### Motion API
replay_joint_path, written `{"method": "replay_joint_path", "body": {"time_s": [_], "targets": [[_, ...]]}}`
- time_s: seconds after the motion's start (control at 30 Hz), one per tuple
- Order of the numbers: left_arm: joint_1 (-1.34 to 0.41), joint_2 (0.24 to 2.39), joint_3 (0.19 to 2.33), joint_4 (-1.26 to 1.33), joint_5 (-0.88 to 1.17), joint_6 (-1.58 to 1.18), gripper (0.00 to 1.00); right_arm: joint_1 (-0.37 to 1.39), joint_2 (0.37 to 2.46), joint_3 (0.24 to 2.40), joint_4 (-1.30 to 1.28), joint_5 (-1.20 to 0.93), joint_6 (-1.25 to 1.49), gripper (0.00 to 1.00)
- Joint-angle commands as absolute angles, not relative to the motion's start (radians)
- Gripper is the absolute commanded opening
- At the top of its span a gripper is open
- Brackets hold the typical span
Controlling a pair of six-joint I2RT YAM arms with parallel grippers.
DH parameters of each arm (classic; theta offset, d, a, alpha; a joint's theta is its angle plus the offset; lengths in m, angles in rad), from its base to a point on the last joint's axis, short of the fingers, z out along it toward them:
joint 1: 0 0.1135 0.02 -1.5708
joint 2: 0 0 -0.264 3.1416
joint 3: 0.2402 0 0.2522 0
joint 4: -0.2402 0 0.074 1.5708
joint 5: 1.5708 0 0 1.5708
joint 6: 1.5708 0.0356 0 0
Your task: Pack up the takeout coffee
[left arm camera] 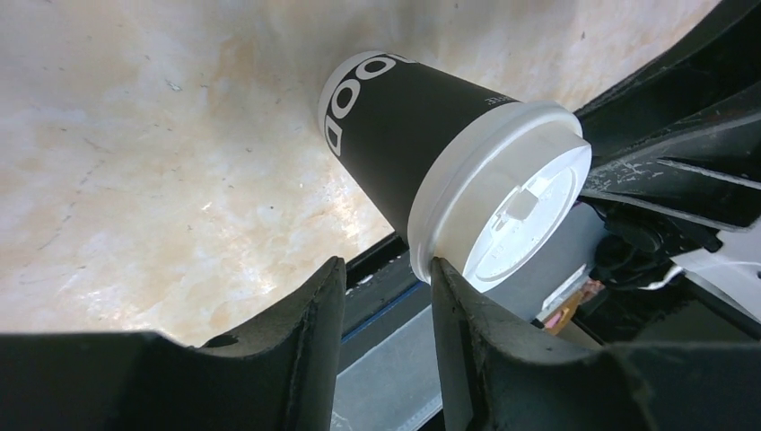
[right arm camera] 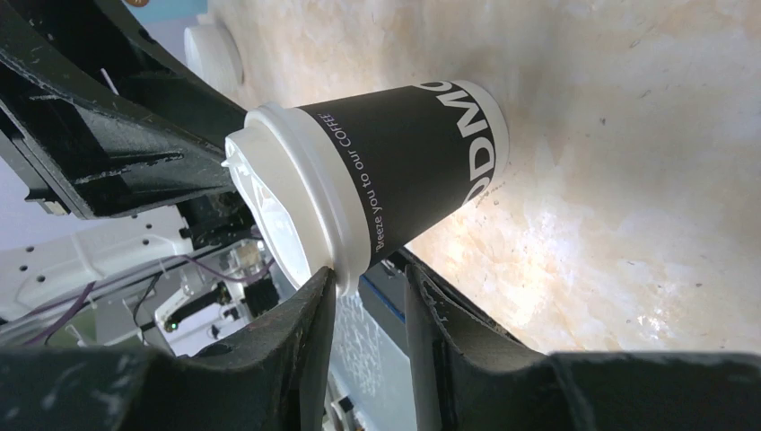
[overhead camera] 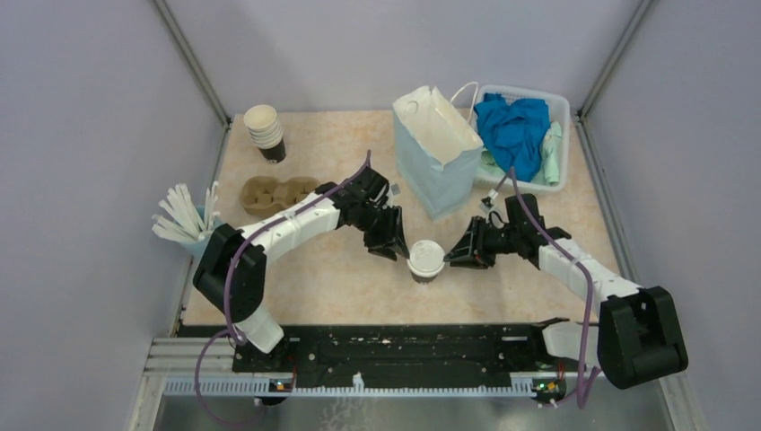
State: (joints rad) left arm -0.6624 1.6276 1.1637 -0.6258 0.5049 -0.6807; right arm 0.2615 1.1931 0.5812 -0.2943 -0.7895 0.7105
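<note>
The takeout coffee (overhead camera: 426, 260), a dark cup with a white lid, stands upright on the table in front of the arms. It also shows in the left wrist view (left arm camera: 422, 144) and the right wrist view (right arm camera: 395, 171). My left gripper (overhead camera: 395, 247) is at its left side, jaws a little apart with nothing between them (left arm camera: 384, 269); one fingertip (left arm camera: 446, 278) touches the lid's rim. My right gripper (overhead camera: 458, 256) is at its right side, jaws a little apart (right arm camera: 368, 278); one fingertip (right arm camera: 319, 292) touches the lid's rim.
A pale blue paper bag (overhead camera: 437, 148) stands open behind the cup. A white basket (overhead camera: 561, 103) with a blue cloth sits at the back right. A stack of lidless cups (overhead camera: 266, 130), a cardboard cup carrier (overhead camera: 274, 193) and a holder of white sticks (overhead camera: 184, 215) are at the left.
</note>
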Motion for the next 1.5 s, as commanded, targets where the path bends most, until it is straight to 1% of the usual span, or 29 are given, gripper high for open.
{"method": "replay_joint_path", "body": {"time_s": [0.0,0.1,0.2,0.27,0.3,0.4,0.5,0.6,0.63,0.73,0.8,0.87,1.0,1.13,1.47], "targets": [[-0.663,1.655,1.245,-0.759,0.365,-0.612,0.47,0.265,1.193,0.676,-0.379,-0.719,0.660,0.35],[-0.660,1.641,1.268,-0.792,0.344,-0.599,0.48,0.265,1.166,0.728,-0.443,-0.683,0.635,0.41],[-0.653,1.613,1.286,-0.819,0.312,-0.577,0.53,0.266,1.144,0.778,-0.536,-0.636,0.577,0.49],[-0.650,1.595,1.300,-0.831,0.314,-0.565,0.56,0.289,1.143,0.835,-0.632,-0.553,0.504,0.58],[-0.649,1.586,1.305,-0.830,0.323,-0.560,0.58,0.314,1.149,0.869,-0.675,-0.503,0.469,0.65],[-0.649,1.561,1.307,-0.786,0.394,-0.562,0.61,0.396,1.168,0.946,-0.757,-0.395,0.409,0.74],[-0.650,1.544,1.315,-0.785,0.418,-0.582,0.63,0.529,1.193,1.044,-0.820,-0.234,0.384,0.83],[-0.648,1.501,1.310,-0.809,0.365,-0.576,0.65,0.655,1.254,1.127,-0.867,-0.109,0.380,0.88],[-0.647,1.483,1.309,-0.825,0.343,-0.572,0.66,0.698,1.278,1.153,-0.879,-0.065,0.377,0.92],[-0.644,1.417,1.296,-0.873,0.283,-0.568,0.74,0.805,1.369,1.236,-0.915,0.041,0.360,0.98],[-0.643,1.364,1.275,-0.894,0.249,-0.579,0.79,0.857,1.423,1.280,-0.932,0.103,0.355,0.99],[-0.644,1.313,1.247,-0.907,0.228,-0.593,0.81,0.887,1.472,1.316,-0.947,0.137,0.355,0.99],[-0.644,1.217,1.169,-0.909,0.205,-0.625,0.82,0.925,1.528,1.348,-0.945,0.158,0.355,0.98],[-0.642,1.153,1.126,-0.912,0.194,-0.641,0.83,0.934,1.545,1.341,-0.946,0.174,0.367,0.94],[-0.641,1.158,1.133,-0.926,0.188,-0.630,0.83,0.936,1.538,1.295,-0.928,0.196,0.403,0.83]]}}
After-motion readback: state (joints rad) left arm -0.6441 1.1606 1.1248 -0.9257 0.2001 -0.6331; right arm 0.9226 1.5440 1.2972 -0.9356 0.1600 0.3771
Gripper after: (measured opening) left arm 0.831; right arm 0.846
